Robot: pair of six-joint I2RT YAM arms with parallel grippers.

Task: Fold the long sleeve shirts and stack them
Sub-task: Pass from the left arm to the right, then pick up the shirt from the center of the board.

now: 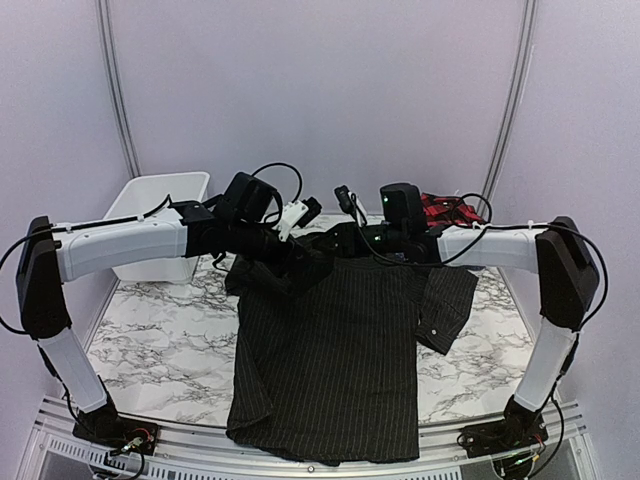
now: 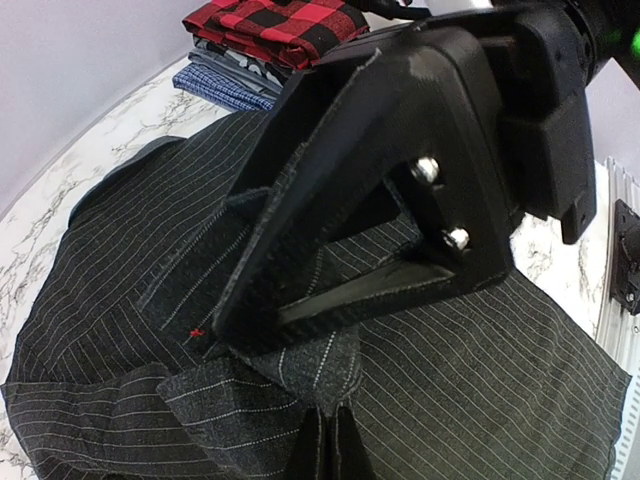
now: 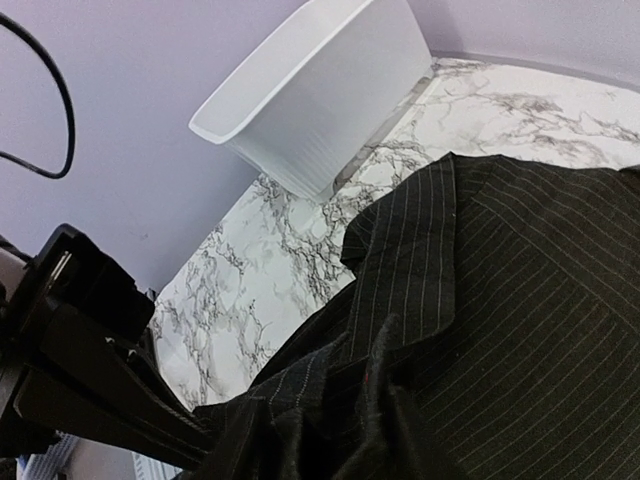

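Marble desk [image 1: 160, 350] carries everything. Biggest item is the black pinstripe shirt [image 1: 330, 370]: it lies opened flat in the middle of the desk, collar end at the far side and hem hanging over the near edge. One sleeve [image 1: 445, 310] sticks out on the right. No fold is made in it yet, and the cloth is rumpled around the collar. Judged as the start of its fold.

White bin [image 1: 150, 205] sits at the far left corner. Nothing shows inside it from these views, so I can't say whether more shirts wait there.

The finished pile is at the far right corner, apart from the black shirt. It has the red-and-black plaid shirt [image 2: 275, 22] on top, the greyish shirt [image 2: 240, 58] under it and the blue checked shirt [image 2: 215, 85] at the bottom. So three are folded and stacked. The black one is left to fold and then place on that pile.

Both arms reach to the collar end, close together. The left hand [image 1: 292, 258] is clamped narrow, with a pinch of the black pinstripe cloth gathered into it at the bottom of its wrist view. The right hand [image 2: 232, 322] has its tips at the collar flap, up above the desk, just beside the left. It has not gripped the cloth yet: it stands partly open and is closing, and the cloth bunches over the tips.
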